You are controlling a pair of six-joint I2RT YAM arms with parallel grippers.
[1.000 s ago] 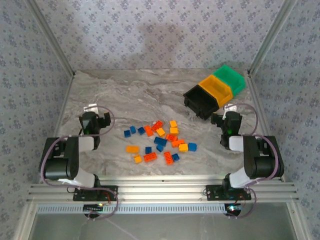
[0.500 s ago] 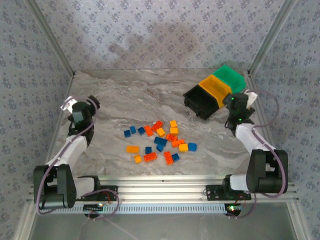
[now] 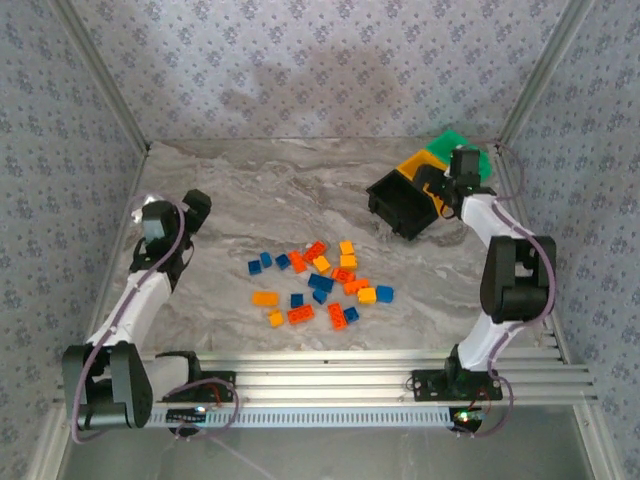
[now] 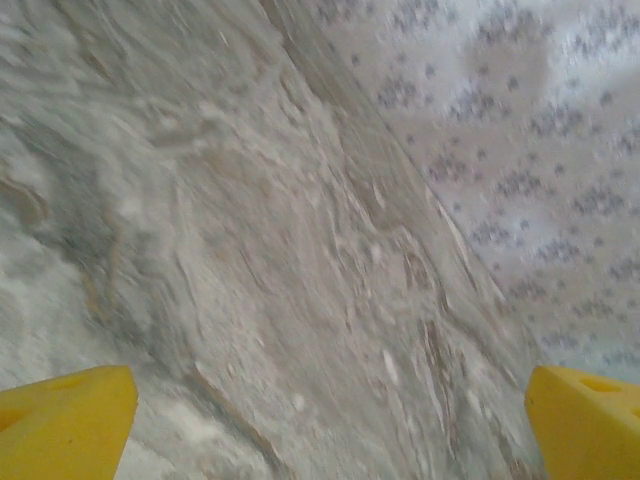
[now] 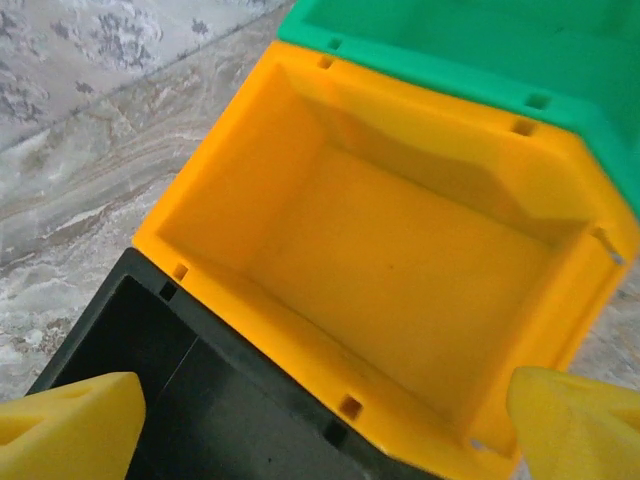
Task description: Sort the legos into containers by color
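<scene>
Over on the left side of the marble-patterned table (image 3: 280, 190), the left gripper (image 3: 192, 207) hangs above bare tabletop near the left edge, its jaws spread wide and holding nothing. Its wrist view shows the yellow fingertips (image 4: 60, 420) far apart at the bottom corners, with blurred table surface (image 4: 250, 250) and patterned wall (image 4: 530, 120) beyond. Toward the middle, the legos (image 3: 320, 285) lie scattered loosely on the table in blue, red-orange and yellow-orange, well apart from both grippers and none in a bin. Farther right, at the back, the containers stand joined in a diagonal row: black bin (image 3: 400, 208) nearest the legos, then yellow-orange bin (image 3: 422, 172), then green bin (image 3: 452, 143). The right gripper (image 3: 440, 183) hovers over this row, jaws wide apart and gripping nothing. From its wrist, the yellow-orange bin (image 5: 400, 260) appears bare inside, flanked by the black bin (image 5: 200, 400) and green bin (image 5: 480, 40), with a fingertip (image 5: 70, 425) at each lower corner.
</scene>
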